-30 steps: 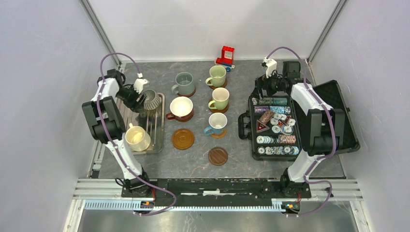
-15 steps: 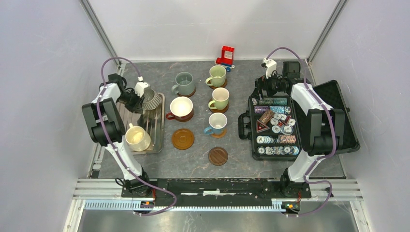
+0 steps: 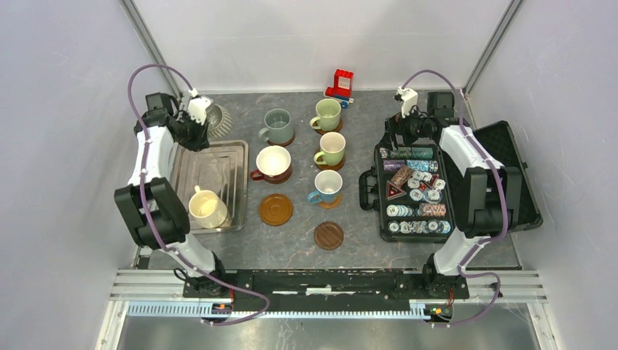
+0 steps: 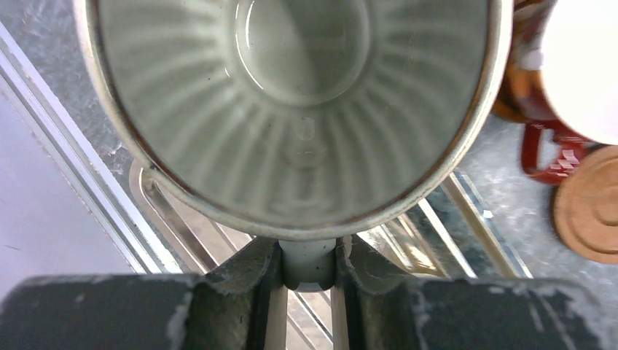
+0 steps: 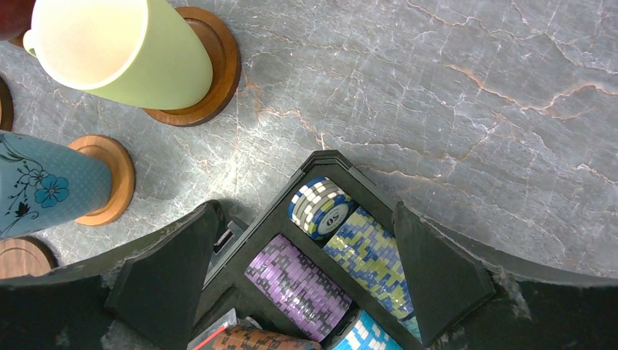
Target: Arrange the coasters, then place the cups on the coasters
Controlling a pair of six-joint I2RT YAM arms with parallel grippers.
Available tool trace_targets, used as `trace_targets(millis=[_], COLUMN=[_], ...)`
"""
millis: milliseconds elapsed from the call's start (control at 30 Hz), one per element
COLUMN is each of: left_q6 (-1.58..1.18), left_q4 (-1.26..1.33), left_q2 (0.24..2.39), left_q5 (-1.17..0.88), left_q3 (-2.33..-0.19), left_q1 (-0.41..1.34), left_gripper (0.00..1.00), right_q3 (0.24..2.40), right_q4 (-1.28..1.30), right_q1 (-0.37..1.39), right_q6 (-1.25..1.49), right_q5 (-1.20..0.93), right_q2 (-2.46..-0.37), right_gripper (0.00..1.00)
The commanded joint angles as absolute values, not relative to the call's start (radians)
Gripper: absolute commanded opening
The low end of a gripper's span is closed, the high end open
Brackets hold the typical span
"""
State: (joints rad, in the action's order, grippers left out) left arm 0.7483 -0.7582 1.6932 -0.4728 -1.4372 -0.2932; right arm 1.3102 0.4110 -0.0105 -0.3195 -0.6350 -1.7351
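My left gripper (image 3: pixel 192 124) is shut on the handle of the ribbed grey cup (image 3: pixel 217 117), held in the air past the back edge of the metal tray (image 3: pixel 218 175). In the left wrist view the cup's ribbed inside (image 4: pixel 291 109) fills the frame, and its handle sits pinched between my fingers (image 4: pixel 251 281). A cream-yellow cup (image 3: pixel 206 208) stands on the tray. Several cups stand on coasters mid-table, among them a grey-green one (image 3: pixel 278 125) and a cream-and-brown one (image 3: pixel 273 163). Two coasters (image 3: pixel 276 209) (image 3: pixel 329 235) lie bare. My right gripper (image 5: pixel 306 255) hangs open over the chip case.
An open black case of poker chips (image 3: pixel 414 191) sits on the right, its lid (image 3: pixel 510 175) laid out to the side. A red toy (image 3: pixel 339 84) stands at the back. A pale green cup (image 5: pixel 124 51) and a blue flowered cup (image 5: pixel 44 182) stand left of the case.
My left gripper closed on the ribbed grey cup's handle, lifted the cup off the tray and carried it toward the back left. The right arm stayed still.
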Motion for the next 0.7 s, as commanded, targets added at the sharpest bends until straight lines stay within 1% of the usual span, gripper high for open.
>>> trace_targets(millis=[0,167,300,433,533,667], left_q6=[0.650,0.602,0.493,0.368,0.311,0.215], left_q4=[-0.809,-0.922,-0.951,-0.962,-0.924,-0.891], left_q2=[1.499,1.300,1.149,1.065,1.007,0.999], left_q5=[-0.540,-0.487,-0.389,-0.316,-0.199,-0.071], left_q3=[-1.497,-1.441,-1.337,-1.249,-1.166,-1.118], left_q1=[-0.209,-0.029,0.183,0.388,0.548,0.754], left_gripper=[0.02,0.02,0.02,0.02,0.02,0.02], right_q3=[1.311,1.284,1.246,1.212,1.193,1.146], right_q4=[0.413,0.425,0.423,0.410,0.407,0.394], right_q1=[-0.010,-0.021,-0.041,-0.049,-0.050,-0.050], right_q6=[-0.324,-0.333,-0.330,-0.324,-0.318,-0.312], right_q5=[-0.632,-0.610,-0.591,-0.571,-0.557,-0.550], right_q2=[-1.666,-1.625,-1.590,-1.558,-1.532,-1.473], right_gripper=[0.98,0.98,0.98,0.98,0.98,0.98])
